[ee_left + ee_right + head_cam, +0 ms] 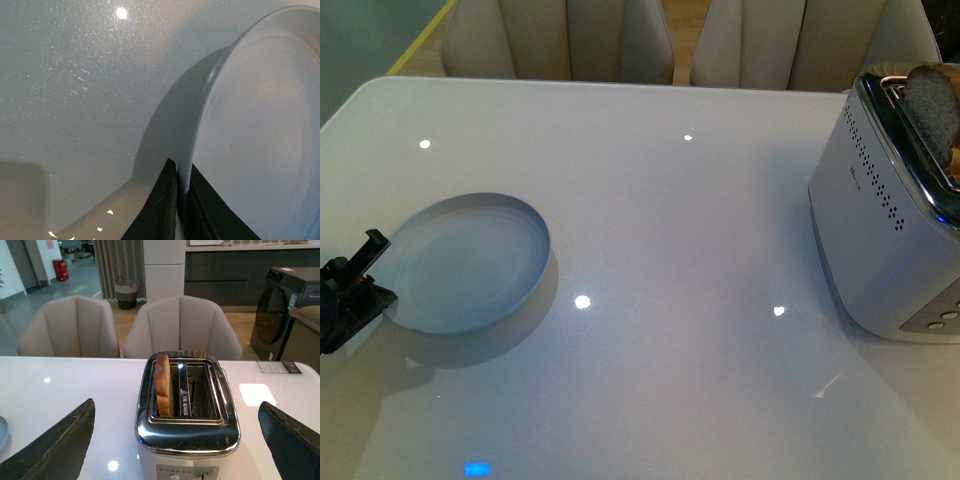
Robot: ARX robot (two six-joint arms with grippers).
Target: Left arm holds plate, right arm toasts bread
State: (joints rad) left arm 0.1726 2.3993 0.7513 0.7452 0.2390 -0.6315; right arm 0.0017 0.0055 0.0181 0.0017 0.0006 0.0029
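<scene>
bread (162, 386) half-hidden in toaster (187, 415)

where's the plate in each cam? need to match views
Front: plate sits left of centre on the white table, left pincer at its left rim.
Left wrist: fills the right side, rim clamped between the pincer fingers.
Right wrist: only a sliver at the lower left edge.
Shared landmark: the table.

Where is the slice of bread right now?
The bread stands upright in one slot of the toaster, at the table's right side in the front view.
</scene>
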